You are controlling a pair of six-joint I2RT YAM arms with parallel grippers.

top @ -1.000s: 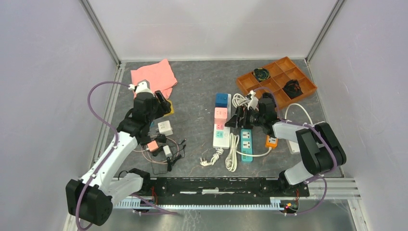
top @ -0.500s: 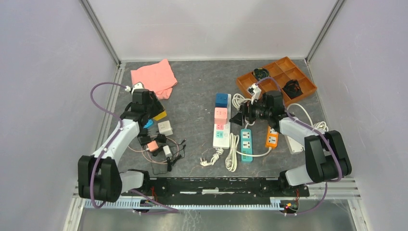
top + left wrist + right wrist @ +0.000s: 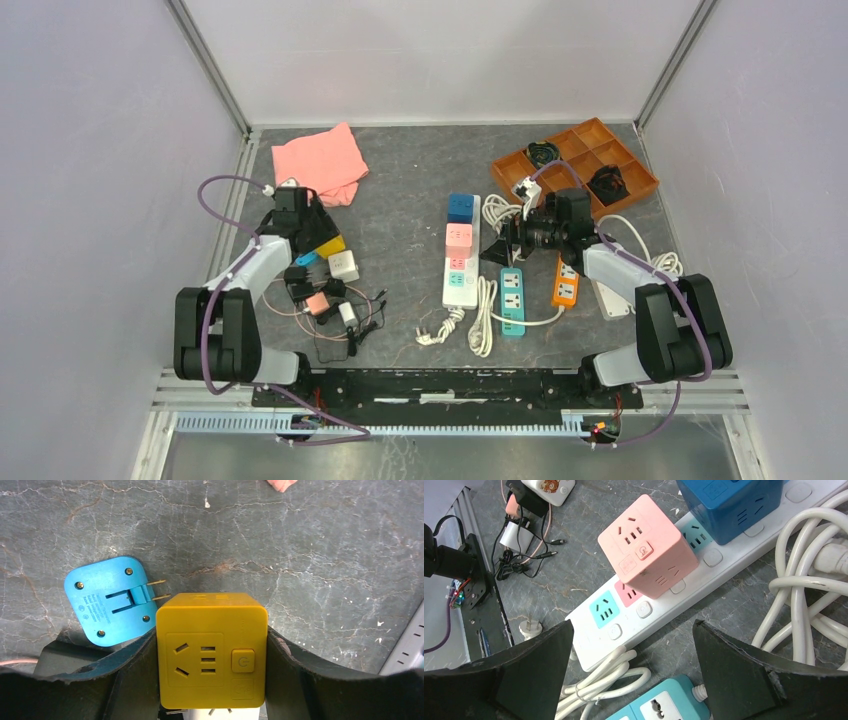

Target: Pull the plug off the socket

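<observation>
Near edge of the desk, left of centre: a tangle of small chargers (image 3: 330,310) with thin dark cables. Right of centre: a coiled white cord (image 3: 483,315), then the teal strip (image 3: 512,300) and the orange strip (image 3: 565,285) side by side.

The socket (image 3: 460,288) lies in the middle of the desk, long axis running near to far. Its near end shows a free green face and a free pink face. The pink cube plug (image 3: 644,545) is seated further along, and the blue cube plug (image 3: 729,500) sits at the far end. Both cubes are upright on the strip.

The right pincer (image 3: 495,247) is just right of the socket, level with the pink cube plug. Its jaws are spread wide with nothing between them, and it touches neither the strip nor the cube. The wrist view looks across the free faces and the pink cube.

The left pincer (image 3: 211,647) is at the left side of the desk, well apart from the socket. It is clamped on the yellow cube plug (image 3: 210,625), one finger pressed on each side face. A blue adapter (image 3: 107,600) lies face down just beside it, prongs pointing at the cube. A white adapter (image 3: 343,265) sits near them.

Far-left corner: a pink cloth (image 3: 320,160), crumpled. Far-right corner: an orange tray (image 3: 520,172) with compartments, dark items in two of them.
</observation>
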